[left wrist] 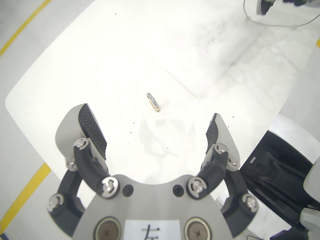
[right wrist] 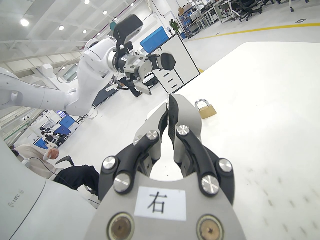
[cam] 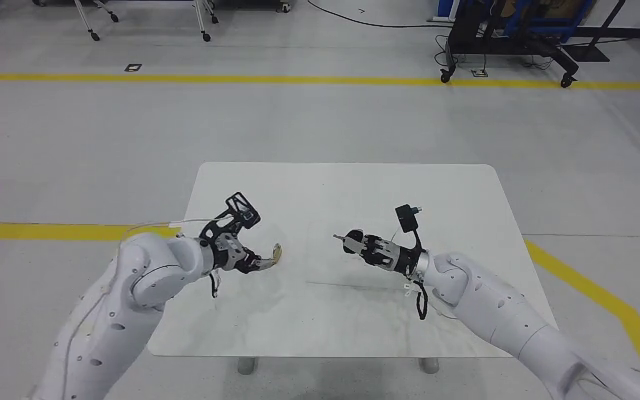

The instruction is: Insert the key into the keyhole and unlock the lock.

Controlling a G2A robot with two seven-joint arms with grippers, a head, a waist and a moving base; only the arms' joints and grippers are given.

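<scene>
Lock (cam: pixel 277 253) lies left of centre, top view, just before L gripper (left wrist: pixel 150 116), fingers apart, prob. to steady it; R gripper (right wrist: pixel 170 101) clamps key (cam: pixel 340 238) aimed lockward.

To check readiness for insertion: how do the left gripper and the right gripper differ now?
The left gripper is open and empty; the right gripper is shut, apparently on the key. The left gripper faces down at the padlock; the right gripper lies level, pointing toward it. Both hover above the table.
</scene>
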